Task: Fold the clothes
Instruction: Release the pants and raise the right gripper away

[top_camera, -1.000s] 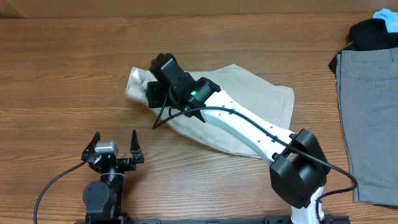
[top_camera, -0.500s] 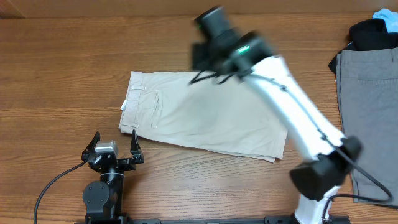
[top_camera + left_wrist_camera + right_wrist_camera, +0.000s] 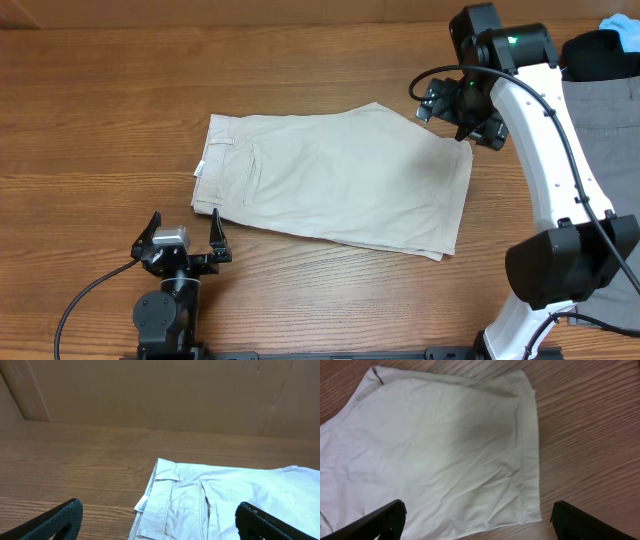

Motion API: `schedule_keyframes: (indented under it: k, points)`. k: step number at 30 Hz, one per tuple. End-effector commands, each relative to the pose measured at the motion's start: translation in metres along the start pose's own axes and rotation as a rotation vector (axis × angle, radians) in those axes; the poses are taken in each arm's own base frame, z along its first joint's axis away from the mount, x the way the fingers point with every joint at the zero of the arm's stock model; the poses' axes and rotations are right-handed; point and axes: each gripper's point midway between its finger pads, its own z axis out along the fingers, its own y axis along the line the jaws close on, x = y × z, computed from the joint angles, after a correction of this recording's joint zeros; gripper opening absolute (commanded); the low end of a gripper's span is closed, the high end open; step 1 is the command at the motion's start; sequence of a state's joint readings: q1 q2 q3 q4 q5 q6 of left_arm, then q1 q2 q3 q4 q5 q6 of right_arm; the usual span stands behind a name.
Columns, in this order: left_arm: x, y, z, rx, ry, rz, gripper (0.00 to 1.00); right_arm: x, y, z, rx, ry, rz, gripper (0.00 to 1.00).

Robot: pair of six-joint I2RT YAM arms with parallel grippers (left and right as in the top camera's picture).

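Swung off the shorts [image 3: 340,180] to their hem end: right pincer [image 3: 462,112], spread, empty.
Shorts flat on counter [image 3: 100,120], apparently halved leg-on-leg; cross folds not yet done; left pincer [image 3: 183,237] spread, idle.

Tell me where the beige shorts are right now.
Overhead view: the beige shorts lie flat mid-table, waistband by the left gripper, leg hems near the right gripper.
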State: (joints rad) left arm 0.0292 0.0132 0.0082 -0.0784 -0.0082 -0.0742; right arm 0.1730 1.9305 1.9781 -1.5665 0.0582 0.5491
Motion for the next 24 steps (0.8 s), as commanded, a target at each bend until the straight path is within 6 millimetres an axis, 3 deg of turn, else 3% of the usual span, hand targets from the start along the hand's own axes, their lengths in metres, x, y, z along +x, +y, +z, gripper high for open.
schedule_keyframes:
  k: [1, 9, 13, 16, 20, 24]
  points:
    - [-0.001, 0.002, 0.0, -0.006, -0.007, 0.014, 1.0, 0.007, 0.01, 0.0, -0.058, 0.036, 0.005, 0.96]
    - [-0.011, 0.0, -0.001, 0.005, -0.047, 0.005, 1.0, 0.022, -0.003, -0.022, -0.047, 0.038, 0.001, 0.97]
    - [-0.016, -0.037, -0.005, 0.221, -0.056, -0.065, 1.0, 0.036, -0.013, -0.025, -0.015, 0.087, -0.026, 0.95]
    - [-0.032, -0.07, -0.018, 0.421, -0.088, -0.082, 1.0, 0.034, -0.012, -0.025, -0.017, 0.08, -0.033, 0.96]
    - [-0.056, -0.077, -0.027, 0.456, -0.056, -0.104, 1.0, 0.024, -0.005, -0.024, -0.042, 0.038, -0.032, 0.98]
    - [-0.089, -0.084, -0.024, 0.471, 0.009, -0.047, 1.0, 0.014, 0.001, -0.024, -0.066, -0.003, -0.032, 1.0]
